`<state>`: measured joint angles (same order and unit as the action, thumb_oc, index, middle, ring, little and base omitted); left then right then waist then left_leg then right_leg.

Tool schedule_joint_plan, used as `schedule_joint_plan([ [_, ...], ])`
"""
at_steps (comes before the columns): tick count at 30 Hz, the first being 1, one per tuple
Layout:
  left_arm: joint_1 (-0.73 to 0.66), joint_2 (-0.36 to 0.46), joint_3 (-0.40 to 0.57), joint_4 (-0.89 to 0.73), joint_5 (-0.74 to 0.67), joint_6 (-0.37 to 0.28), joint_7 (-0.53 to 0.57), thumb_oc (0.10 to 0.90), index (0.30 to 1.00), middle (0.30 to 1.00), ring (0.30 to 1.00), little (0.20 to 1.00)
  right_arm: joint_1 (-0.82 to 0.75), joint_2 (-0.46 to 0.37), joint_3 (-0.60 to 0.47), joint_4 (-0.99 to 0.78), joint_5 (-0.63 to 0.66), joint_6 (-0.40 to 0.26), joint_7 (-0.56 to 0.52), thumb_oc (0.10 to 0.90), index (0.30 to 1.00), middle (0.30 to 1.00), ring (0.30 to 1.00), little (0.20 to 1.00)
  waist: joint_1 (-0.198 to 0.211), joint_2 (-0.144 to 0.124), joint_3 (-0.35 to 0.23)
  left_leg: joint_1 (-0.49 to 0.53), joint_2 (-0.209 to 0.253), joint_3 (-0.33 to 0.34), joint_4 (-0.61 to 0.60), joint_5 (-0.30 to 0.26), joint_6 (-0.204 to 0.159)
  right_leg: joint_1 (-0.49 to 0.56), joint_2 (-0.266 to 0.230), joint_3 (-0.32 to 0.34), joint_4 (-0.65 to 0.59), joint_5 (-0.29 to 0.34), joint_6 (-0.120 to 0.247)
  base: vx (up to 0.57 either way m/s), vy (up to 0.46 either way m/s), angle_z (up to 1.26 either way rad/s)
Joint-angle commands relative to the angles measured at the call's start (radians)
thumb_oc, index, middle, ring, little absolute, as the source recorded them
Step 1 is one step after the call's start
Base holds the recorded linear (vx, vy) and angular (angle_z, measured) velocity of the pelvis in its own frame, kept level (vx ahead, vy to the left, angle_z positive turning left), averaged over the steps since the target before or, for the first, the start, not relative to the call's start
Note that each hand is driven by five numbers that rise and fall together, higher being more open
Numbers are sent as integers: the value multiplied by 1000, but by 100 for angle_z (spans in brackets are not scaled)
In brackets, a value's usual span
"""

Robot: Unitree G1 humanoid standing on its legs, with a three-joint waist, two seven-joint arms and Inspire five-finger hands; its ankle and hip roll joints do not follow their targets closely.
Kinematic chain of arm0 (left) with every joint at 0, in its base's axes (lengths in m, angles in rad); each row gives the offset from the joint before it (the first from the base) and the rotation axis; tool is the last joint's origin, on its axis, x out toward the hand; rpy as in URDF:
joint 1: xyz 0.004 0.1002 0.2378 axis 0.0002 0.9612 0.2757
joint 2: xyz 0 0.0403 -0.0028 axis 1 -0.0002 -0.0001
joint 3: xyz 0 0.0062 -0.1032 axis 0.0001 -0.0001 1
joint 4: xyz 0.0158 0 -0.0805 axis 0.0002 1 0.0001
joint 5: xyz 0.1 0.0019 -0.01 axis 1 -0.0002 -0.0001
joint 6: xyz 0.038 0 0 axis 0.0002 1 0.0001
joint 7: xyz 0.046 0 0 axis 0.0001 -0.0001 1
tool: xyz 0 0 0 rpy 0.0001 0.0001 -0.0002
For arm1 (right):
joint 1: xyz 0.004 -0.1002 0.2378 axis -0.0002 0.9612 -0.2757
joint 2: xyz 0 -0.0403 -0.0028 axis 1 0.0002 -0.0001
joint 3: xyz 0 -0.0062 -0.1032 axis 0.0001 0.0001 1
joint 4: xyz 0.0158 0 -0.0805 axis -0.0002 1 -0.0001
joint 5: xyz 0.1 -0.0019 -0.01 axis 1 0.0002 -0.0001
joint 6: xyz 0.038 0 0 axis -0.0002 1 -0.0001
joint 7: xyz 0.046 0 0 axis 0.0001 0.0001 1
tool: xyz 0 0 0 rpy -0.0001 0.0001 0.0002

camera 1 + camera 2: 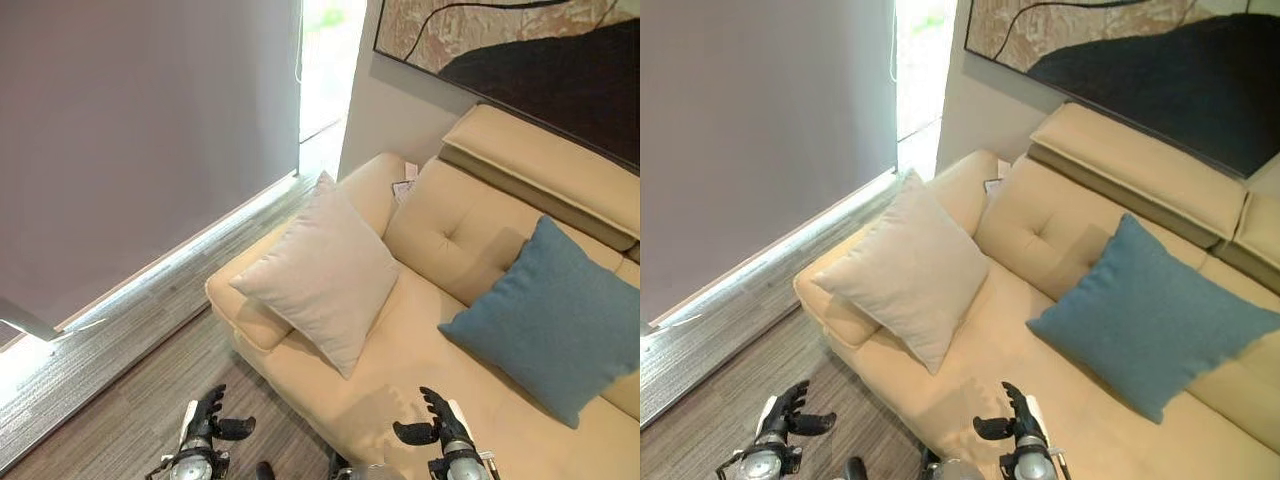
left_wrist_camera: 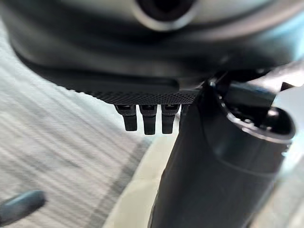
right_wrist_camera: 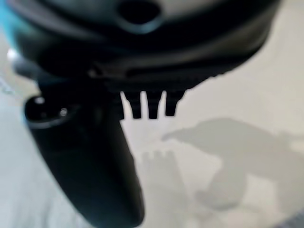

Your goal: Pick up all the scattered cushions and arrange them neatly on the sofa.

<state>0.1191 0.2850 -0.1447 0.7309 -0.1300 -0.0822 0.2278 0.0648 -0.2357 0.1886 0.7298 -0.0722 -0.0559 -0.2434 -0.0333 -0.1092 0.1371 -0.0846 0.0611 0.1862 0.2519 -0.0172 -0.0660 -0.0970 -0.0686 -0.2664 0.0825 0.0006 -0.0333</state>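
A beige cushion [image 1: 322,270] leans at the left end of the tan sofa [image 1: 430,360], against the armrest. A blue cushion [image 1: 555,320] rests against the backrest further right. Both hands hang low at the front edge of the view, empty. My left hand [image 1: 208,420] is open over the floor in front of the sofa, fingers [image 2: 148,118] straight. My right hand [image 1: 440,422] is open above the seat's front edge, with its fingers [image 3: 152,105] relaxed and nothing between them and the thumb.
Striped wooden floor [image 1: 130,400] lies to the left of the sofa, bordered by a grey roller blind [image 1: 140,130] and a bright window gap [image 1: 320,70]. A large dark painting [image 1: 540,60] hangs above the backrest. Small papers [image 1: 405,180] lie on the armrest.
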Motion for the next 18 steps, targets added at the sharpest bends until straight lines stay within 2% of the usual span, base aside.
schedule_joint_plan([
  [1, -30, 1, 10, -93, -55, -68, 4, 800, 900, 900, 900, 900, -62, -49, -1, -45, 3, -46, -31, 800, 900, 900, 900, 900, -7, -32, -2, -46, -66, -72, 36, -130, 8, 45, -13, 13, -109, 31, 139, 122, 211, -99],
  [2, -25, 3, 8, -119, -63, -66, 14, 800, 900, 900, 900, 900, -78, -58, 1, -43, 3, -45, -41, 800, 900, 900, 900, 900, 10, -28, -15, -65, -41, -135, -84, -80, 2, 52, -9, 59, -123, 32, 152, 143, 217, -30],
  [3, -26, 7, 6, -129, -63, -65, 17, 800, 900, 900, 900, 900, -81, -60, 0, -40, 3, -44, -45, 800, 900, 900, 900, 900, 16, -21, -14, -72, -31, -162, -130, -48, -2, 53, -4, 70, -125, 29, 152, 123, 184, -47],
  [4, -25, 6, 6, -130, -63, -64, 17, 800, 900, 900, 900, 900, -81, -61, 0, -39, 3, -44, -45, 800, 900, 900, 900, 900, 17, -22, -13, -66, -32, -162, -138, -44, -2, 55, -4, 70, -125, 28, 152, 78, 146, -59],
  [5, -28, 4, -3, -139, -59, -64, 18, 800, 900, 900, 900, 900, -81, -68, -7, -36, -1, -39, -50, 800, 900, 900, 900, 900, 21, -2, -21, -40, -14, -184, -244, -9, -7, 70, 2, 80, -130, 12, 153, 87, 180, -61],
  [6, -29, 5, -4, -140, -46, -59, 15, 800, 900, 900, 900, 900, -79, -68, -9, -32, -8, -39, -53, 800, 900, 900, 900, 900, 18, 9, -30, -16, -13, -187, -272, 2, -4, 72, 3, 76, -125, 8, 155, 87, 181, -46],
  [11, -10, 7, 7, -138, -46, -53, 16, 800, 900, 900, 900, 900, -79, -58, -12, -32, -13, -28, -61, 800, 900, 900, 900, 900, 13, 22, -49, 60, -40, -164, -332, 17, 15, 70, -22, 94, -81, 4, 165, 54, 194, -20],
  [15, -5, 6, 37, -152, -85, -61, 44, 800, 900, 900, 900, 900, -87, -40, -14, -33, -12, -21, -68, 800, 900, 900, 900, 900, 24, 24, -49, 81, -61, -150, -339, 10, 35, 62, -45, 108, -41, 6, 179, -1, 126, -7],
  [18, -5, 6, 37, -152, -85, -61, 44, 800, 900, 900, 900, 900, -87, -39, -14, -33, -12, -21, -68, 800, 900, 900, 900, 900, 25, 24, -49, 81, -61, -150, -339, 10, 35, 62, -45, 108, -41, 6, 179, -1, 12, -1],
])
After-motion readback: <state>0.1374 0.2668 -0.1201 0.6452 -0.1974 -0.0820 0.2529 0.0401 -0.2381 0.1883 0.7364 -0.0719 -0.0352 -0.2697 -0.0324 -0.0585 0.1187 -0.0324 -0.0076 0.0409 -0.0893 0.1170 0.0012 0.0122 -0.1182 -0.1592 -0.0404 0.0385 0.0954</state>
